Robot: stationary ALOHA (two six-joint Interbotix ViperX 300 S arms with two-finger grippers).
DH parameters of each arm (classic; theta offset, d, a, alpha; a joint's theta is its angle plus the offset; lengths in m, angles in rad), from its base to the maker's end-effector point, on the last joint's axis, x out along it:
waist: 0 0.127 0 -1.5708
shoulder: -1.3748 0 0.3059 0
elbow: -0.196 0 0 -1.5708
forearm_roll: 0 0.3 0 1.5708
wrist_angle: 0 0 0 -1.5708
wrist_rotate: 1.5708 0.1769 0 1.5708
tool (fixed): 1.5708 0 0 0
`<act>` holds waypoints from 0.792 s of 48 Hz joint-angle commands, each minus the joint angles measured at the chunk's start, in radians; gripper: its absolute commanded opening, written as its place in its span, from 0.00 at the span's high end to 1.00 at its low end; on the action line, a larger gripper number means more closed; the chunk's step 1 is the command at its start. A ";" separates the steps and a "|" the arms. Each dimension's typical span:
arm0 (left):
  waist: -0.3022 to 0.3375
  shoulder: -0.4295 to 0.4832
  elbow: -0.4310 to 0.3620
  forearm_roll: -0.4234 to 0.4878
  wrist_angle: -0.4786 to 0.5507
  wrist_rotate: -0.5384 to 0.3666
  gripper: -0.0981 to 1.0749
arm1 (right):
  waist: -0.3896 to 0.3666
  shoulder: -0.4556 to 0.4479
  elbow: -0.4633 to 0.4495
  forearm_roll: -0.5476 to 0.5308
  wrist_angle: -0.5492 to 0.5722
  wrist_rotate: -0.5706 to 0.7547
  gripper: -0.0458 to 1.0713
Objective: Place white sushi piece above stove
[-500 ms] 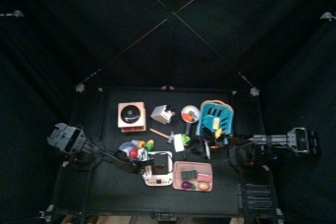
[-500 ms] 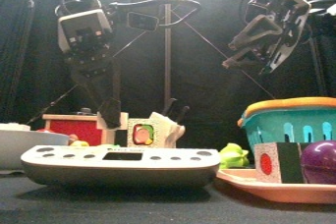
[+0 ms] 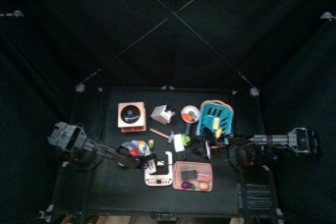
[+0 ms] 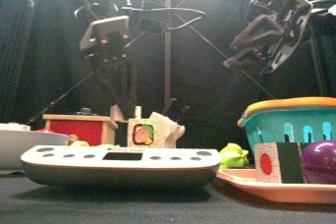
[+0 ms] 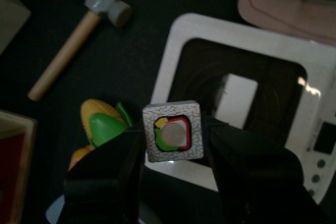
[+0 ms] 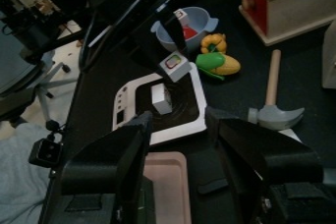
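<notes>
The left gripper (image 5: 172, 140), jaws pinching the white sushi piece (image 5: 172, 133), has risen higher; right jaws stay spread.

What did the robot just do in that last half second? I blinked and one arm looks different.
The left gripper has risen and moved a little toward the middle, carrying the white sushi piece clamped between its jaws; it now hangs above the white stove. The right gripper stayed raised and open on its side. The stove, basket and tray lie where they were.

Left claw (image 5: 175, 154) clamped, right claw (image 6: 182, 130) agape
</notes>
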 commanded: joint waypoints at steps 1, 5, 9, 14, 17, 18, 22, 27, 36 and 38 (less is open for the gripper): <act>0.037 -0.008 -0.038 0.002 -0.003 0.000 0.41 | -0.005 -0.014 -0.006 0.000 -0.003 0.000 0.22; 0.075 0.003 -0.041 0.003 -0.023 0.000 0.41 | -0.009 -0.014 -0.005 -0.002 -0.003 -0.002 0.22; 0.126 0.026 -0.038 -0.002 -0.087 -0.002 0.41 | -0.011 -0.014 -0.003 0.000 -0.003 -0.002 0.22; 0.169 0.048 -0.032 -0.018 -0.173 -0.002 0.41 | -0.014 -0.014 -0.002 0.000 -0.003 0.000 0.22; 0.196 0.055 -0.028 -0.046 -0.216 0.000 0.41 | -0.014 -0.014 0.002 0.000 -0.003 -0.002 0.22; 0.202 0.055 -0.025 -0.055 -0.227 0.000 0.41 | -0.014 -0.014 0.002 0.000 -0.005 0.000 0.22; 0.229 0.055 -0.009 -0.077 -0.265 0.000 0.41 | -0.017 -0.014 0.005 0.000 -0.003 0.000 0.22; 0.250 0.055 0.018 -0.080 -0.288 0.005 0.41 | -0.017 -0.014 0.005 0.000 -0.003 0.000 0.22; 0.258 0.057 0.066 -0.080 -0.348 0.002 0.41 | -0.020 -0.014 0.006 0.000 -0.003 0.000 0.22; 0.261 0.058 0.072 -0.080 -0.362 0.002 0.40 | -0.021 -0.014 0.006 0.000 -0.002 0.000 0.22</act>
